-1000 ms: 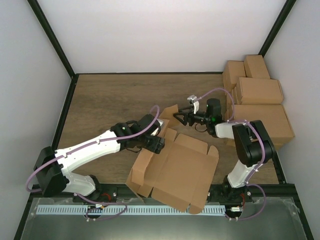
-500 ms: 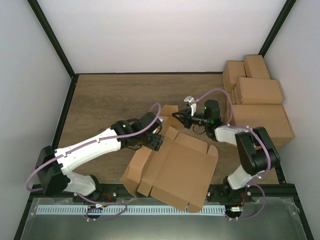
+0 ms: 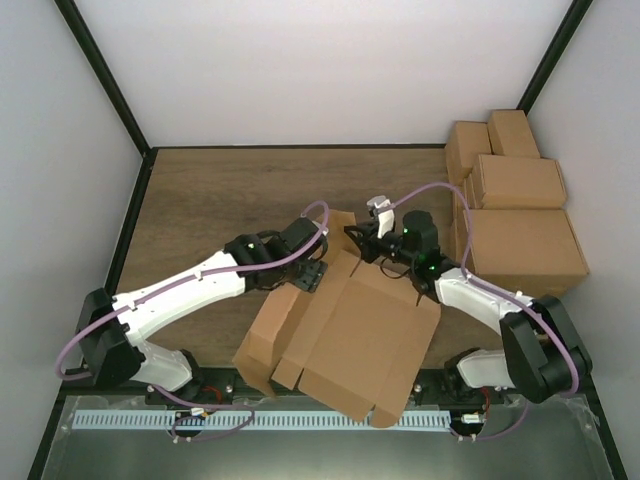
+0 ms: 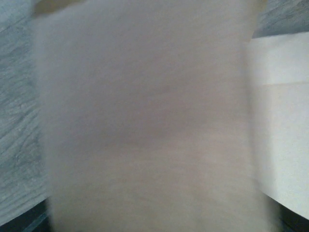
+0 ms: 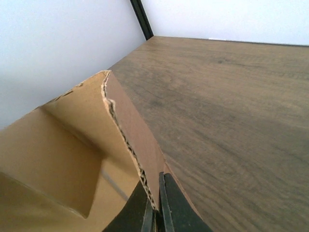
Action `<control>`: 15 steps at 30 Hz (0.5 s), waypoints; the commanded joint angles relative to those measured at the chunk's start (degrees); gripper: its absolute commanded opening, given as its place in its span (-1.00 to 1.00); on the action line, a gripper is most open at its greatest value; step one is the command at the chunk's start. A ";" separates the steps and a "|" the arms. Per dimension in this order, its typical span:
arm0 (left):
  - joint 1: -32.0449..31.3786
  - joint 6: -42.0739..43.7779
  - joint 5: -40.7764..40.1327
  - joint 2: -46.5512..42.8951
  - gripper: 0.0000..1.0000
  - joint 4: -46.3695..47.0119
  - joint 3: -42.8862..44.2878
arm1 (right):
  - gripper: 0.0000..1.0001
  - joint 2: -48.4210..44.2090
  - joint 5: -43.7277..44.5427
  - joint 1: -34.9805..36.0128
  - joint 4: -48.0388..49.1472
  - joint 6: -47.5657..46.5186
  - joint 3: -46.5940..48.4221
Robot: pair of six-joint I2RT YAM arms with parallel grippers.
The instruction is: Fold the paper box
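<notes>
A: Box location?
B: Box lay open on the table, near centre, between the arms, with its left wall raised.
A: Right claw?
B: Right gripper was pressed together, pinching the corrugated edge of the box's far flap. The wrist view showed it clearly.
A: Left?
B: Left gripper sat at the far-left flap. Its wrist view was mostly blurred cardboard, but I could tell it was spread, not pinching.
A: Anything else?
B: Cartons were stacked far right.
</notes>
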 commanded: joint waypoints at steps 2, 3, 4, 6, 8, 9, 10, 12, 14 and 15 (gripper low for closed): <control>0.11 2.82 -2.19 1.73 0.49 -0.87 2.67 | -0.98 -3.72 9.03 5.10 -5.49 7.93 1.31; 0.10 2.86 -2.78 2.00 0.49 -1.23 3.01 | -0.98 -4.43 9.17 5.46 -5.17 9.64 0.53; 0.09 2.98 -3.26 2.18 0.49 -1.54 3.28 | -0.98 -5.28 9.48 6.03 -4.63 11.48 -0.41; 0.01 3.37 -3.32 2.55 0.49 -1.86 3.65 | -0.98 -6.92 11.71 8.25 -3.35 13.43 -2.47; -0.24 3.52 -2.70 3.07 0.49 -2.00 3.97 | -0.98 -8.25 15.42 10.94 -2.28 13.82 -4.53; -0.47 3.30 -2.23 3.31 0.49 -1.93 4.05 | -0.98 -8.48 16.99 11.92 -1.79 13.65 -5.47; -0.73 3.08 -1.81 3.46 0.49 -1.73 3.99 | -0.98 -8.55 17.73 12.41 -1.41 13.66 -6.32; -1.12 2.38 -0.69 3.61 0.49 -1.15 3.70 | -0.97 -8.46 17.85 12.54 -1.16 13.64 -7.63; -1.33 1.81 0.09 3.50 0.49 -0.37 3.11 | -0.86 -8.49 17.99 12.53 -0.92 12.71 -8.63; -1.39 1.60 0.17 3.43 0.49 -0.13 2.85 | -0.71 -8.67 18.43 12.56 -0.64 12.01 -9.09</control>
